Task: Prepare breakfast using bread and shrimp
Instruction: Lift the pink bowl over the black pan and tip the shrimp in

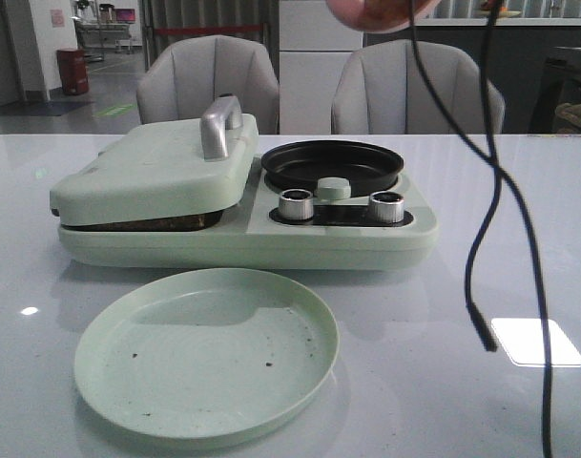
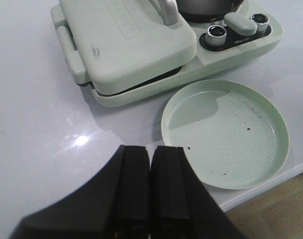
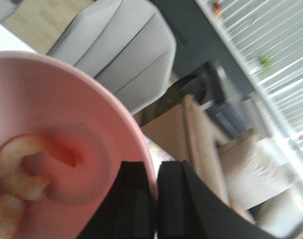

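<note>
A pale, glossy white table [image 1: 548, 239] fills the front view, with two grey padded chairs [image 1: 209, 81] behind it and a dim room with slatted blinds beyond. On the table sits a mint-green breakfast maker [image 1: 242, 205], its hinged grill lid [image 1: 152, 172] lowered at the left and a round black frying pan [image 1: 332, 164] set into its right half, with two silver knobs [image 1: 296, 204] in front. A dark brown edge, probably the bread [image 1: 156, 225], is glimpsed in the gap under the lid, though it cannot be told for certain. Just in front of the appliance lies an empty mint-green plate [image 1: 206, 351] dotted with a few dark crumbs. A pink bowl [image 3: 56, 149] is held high above the table by the right gripper [image 3: 155, 199], its fingers pressed onto the bowl's rim; in the front view only the bowl's underside [image 1: 376, 11] is seen at the top edge, roughly over and slightly right of the frying pan. The shrimp [image 3: 17, 174], curled and pale orange, rest inside the bowl. The pan is judged to lie below the bowl, so a tipping pour would likely be called for next, with the right arm the nearer one. The left gripper [image 2: 151, 189] hovers over bare table beside the plate, its fingers closed together on nothing. A black cable [image 1: 486, 219] hangs down at the right.
</note>
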### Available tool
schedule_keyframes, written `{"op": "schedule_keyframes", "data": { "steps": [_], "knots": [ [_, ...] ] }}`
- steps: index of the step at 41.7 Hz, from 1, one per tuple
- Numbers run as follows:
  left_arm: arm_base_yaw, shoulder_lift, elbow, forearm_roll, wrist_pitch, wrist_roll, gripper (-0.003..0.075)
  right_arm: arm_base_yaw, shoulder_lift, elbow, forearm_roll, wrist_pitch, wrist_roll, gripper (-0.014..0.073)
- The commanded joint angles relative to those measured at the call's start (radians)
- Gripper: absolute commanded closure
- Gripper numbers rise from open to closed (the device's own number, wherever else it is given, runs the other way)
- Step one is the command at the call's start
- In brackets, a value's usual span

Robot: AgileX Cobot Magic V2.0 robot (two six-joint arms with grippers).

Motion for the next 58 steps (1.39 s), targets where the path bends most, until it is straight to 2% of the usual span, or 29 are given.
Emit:
{"op": "schedule_keyframes", "data": {
  "steps": [1, 4, 16, 22, 27, 33, 42, 58],
  "knots": [
    [-0.006, 0.000, -0.029, 0.000, -0.081, -0.007, 0.0619, 0.029, -0.014, -0.040, -0.268, 0.044, 0.058, 0.0540],
    [-0.006, 0.000, -0.029, 0.000, -0.081, -0.007, 0.0619, 0.044, 0.025, -0.042, -0.352, 0.066, 0.072, 0.0540],
    [-0.006, 0.000, -0.029, 0.000, -0.081, -0.007, 0.0619, 0.050, 0.116, -0.062, -0.352, 0.093, 0.072, 0.0540],
    [-0.006, 0.000, -0.029, 0.000, -0.081, -0.007, 0.0619, 0.052, 0.125, -0.067, -0.352, 0.132, 0.010, 0.0540],
    [-0.006, 0.000, -0.029, 0.000, -0.081, -0.007, 0.0619, 0.052, 0.125, -0.124, -0.352, 0.201, -0.054, 0.0540],
    [-0.006, 0.000, -0.029, 0.000, -0.081, -0.007, 0.0619, 0.052, 0.125, -0.218, -0.352, 0.255, -0.069, 0.0540],
    [-0.006, 0.000, -0.029, 0.000, -0.081, -0.007, 0.0619, 0.077, 0.125, -0.300, -0.352, 0.252, -0.127, 0.0540],
    [-0.006, 0.000, -0.029, 0.000, -0.081, -0.007, 0.0619, 0.086, 0.178, -0.299, -0.352, 0.235, -0.146, 0.0540]
  ]
}}
